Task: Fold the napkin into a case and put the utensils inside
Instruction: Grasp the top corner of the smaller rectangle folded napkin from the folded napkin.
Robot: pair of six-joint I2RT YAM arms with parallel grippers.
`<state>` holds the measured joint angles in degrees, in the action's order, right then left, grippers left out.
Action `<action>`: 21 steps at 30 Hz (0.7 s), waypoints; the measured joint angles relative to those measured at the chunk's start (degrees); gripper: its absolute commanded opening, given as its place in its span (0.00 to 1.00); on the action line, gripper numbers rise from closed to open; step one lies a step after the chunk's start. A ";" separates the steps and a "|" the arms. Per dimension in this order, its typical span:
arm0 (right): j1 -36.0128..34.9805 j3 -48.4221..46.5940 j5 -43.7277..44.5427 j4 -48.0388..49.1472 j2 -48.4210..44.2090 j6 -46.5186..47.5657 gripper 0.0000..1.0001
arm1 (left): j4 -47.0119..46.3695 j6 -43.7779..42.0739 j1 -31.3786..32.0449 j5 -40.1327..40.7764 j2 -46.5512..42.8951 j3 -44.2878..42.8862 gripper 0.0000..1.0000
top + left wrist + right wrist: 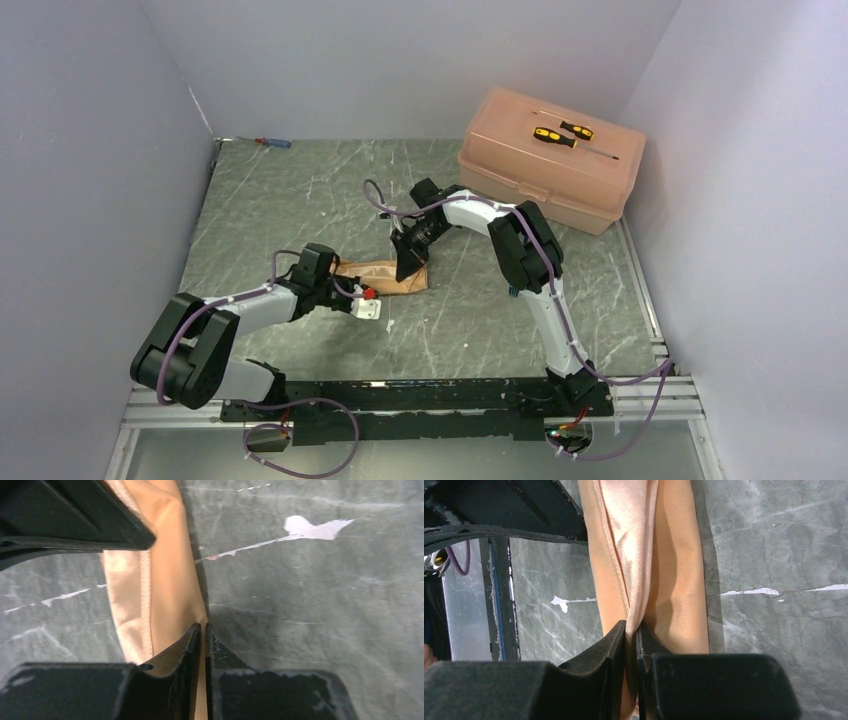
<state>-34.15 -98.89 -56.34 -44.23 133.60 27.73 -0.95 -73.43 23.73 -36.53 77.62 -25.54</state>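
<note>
Open table (300, 200) all around, pink box (550, 165) well off at 2 o'clock. Clamped on the napkin's (385, 277) ends: left pincer (202, 635) at 9, right pincer (630, 630) at 3.

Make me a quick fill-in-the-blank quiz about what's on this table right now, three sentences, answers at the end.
1. The left gripper and the right gripper both have their jaws shut on the peach ____.
2. Two yellow-and-black screwdrivers lie on top of the pink ____.
3. The red-and-blue screwdriver lies in the table's far ____ corner.
Missing words: napkin; box; left.
</note>
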 measured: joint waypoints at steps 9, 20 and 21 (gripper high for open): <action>0.50 -0.07 -1.40 -2.05 0.20 2.08 0.20 | -7.17 2.73 0.09 3.41 0.15 0.00 0.10; 1.86 -0.15 -4.31 -2.71 0.35 2.08 0.20 | 0.59 4.11 0.11 1.01 -3.32 -2.45 0.11; 1.95 -0.15 -4.37 -2.62 0.35 2.03 0.20 | 0.98 4.26 0.11 0.76 -4.07 -2.54 0.10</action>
<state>-32.21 -99.04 -60.71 -46.85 133.95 29.76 0.03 -69.17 23.83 -35.77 73.56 -28.08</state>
